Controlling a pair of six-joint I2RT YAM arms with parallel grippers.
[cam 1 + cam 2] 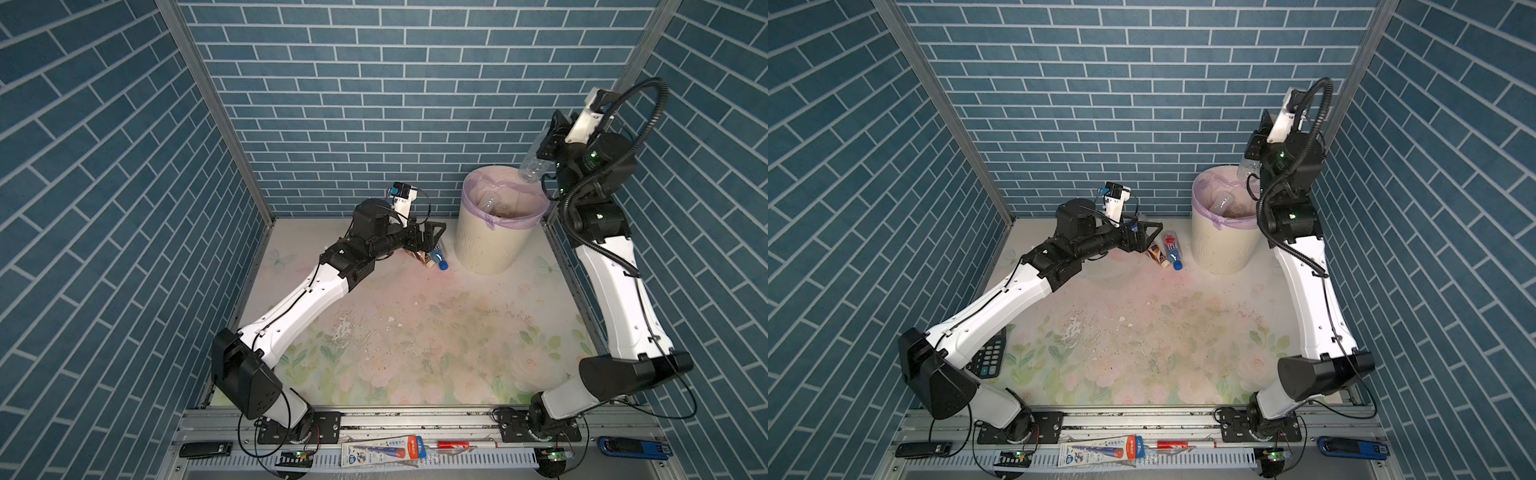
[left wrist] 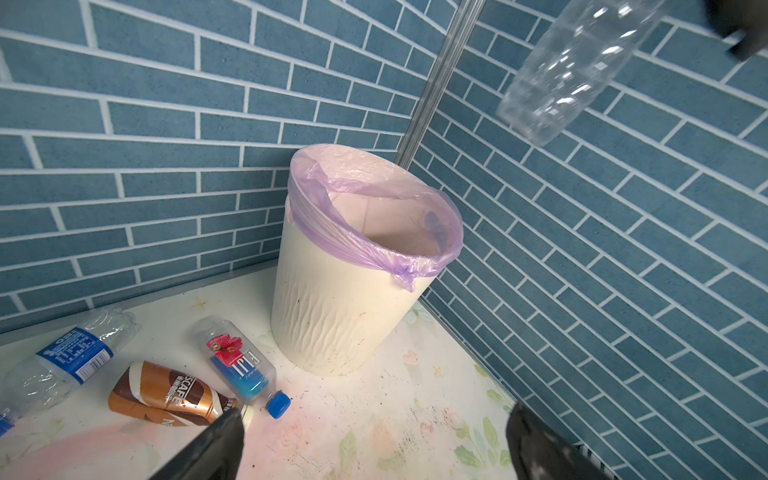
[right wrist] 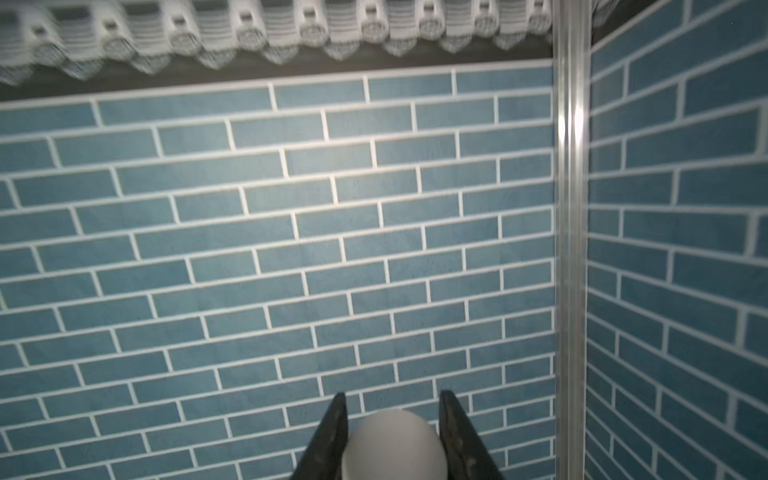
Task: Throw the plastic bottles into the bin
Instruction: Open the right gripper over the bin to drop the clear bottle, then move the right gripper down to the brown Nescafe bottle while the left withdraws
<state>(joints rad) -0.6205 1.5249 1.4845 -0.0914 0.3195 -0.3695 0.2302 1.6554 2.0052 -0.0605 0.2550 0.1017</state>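
Right claw point(image 1: 548, 143) pinches the clear bottle point(image 1: 533, 166) by its cap end, tilted above the bin point(image 1: 484, 249) at the table's point(image 1: 415, 332) back right corner. Base hangs abt over the rim's far side, so if you release now it may clip the rim & bounce out. Left claw point(image 2: 376, 434) gapes wide, empty, nr the brown bottle point(image 2: 166, 399); don't nudge it.

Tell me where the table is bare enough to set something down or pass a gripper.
Free: the table middle through to the front rail; the strip before the bin. Crowded: left of the bin, where the Fiji bottle, Nescafe bottle and blue-labelled bottle lie by the open left gripper.
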